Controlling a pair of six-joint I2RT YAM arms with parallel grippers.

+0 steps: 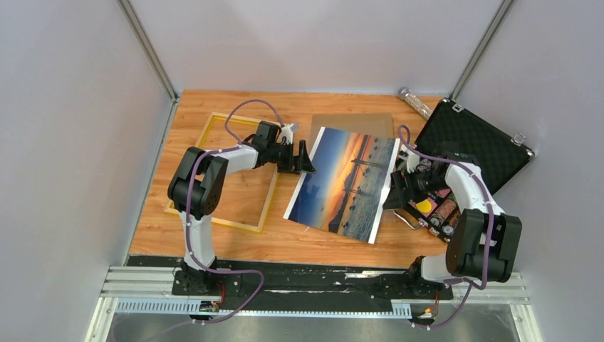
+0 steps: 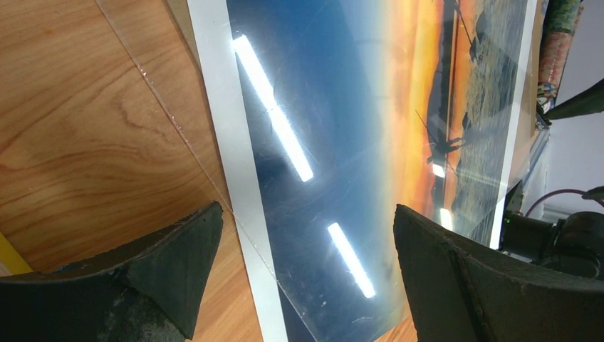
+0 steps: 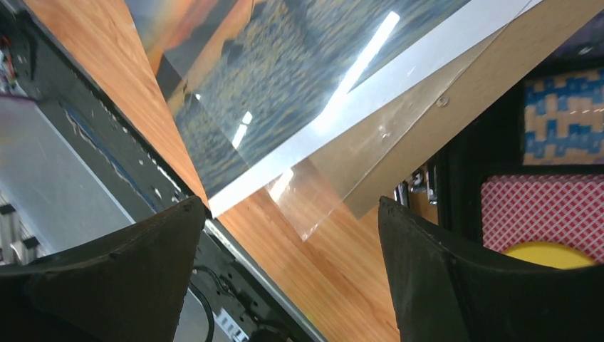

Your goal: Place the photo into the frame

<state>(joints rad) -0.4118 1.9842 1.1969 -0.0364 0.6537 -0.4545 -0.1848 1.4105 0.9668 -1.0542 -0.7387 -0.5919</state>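
The photo (image 1: 343, 183), a glossy sunset print with a white edge, lies flat on the wood table, right of the frame. The yellow frame (image 1: 270, 192) lies flat at the left with bare table inside it. My left gripper (image 1: 305, 161) hovers open at the photo's left edge; the wrist view shows the photo (image 2: 342, 107) between the spread fingers (image 2: 178, 263), with nothing held. My right gripper (image 1: 391, 192) stands open at the photo's right edge; below it are the photo's corner (image 3: 285, 71) and a clear sheet (image 3: 342, 171).
A brown backing board (image 1: 356, 121) lies behind the photo, partly under it. An open black case (image 1: 474, 146) with poker chips and card packs (image 3: 548, 206) stands at the right, close to the right arm. A glittery tube (image 1: 413, 102) lies at the back. Walls close in both sides.
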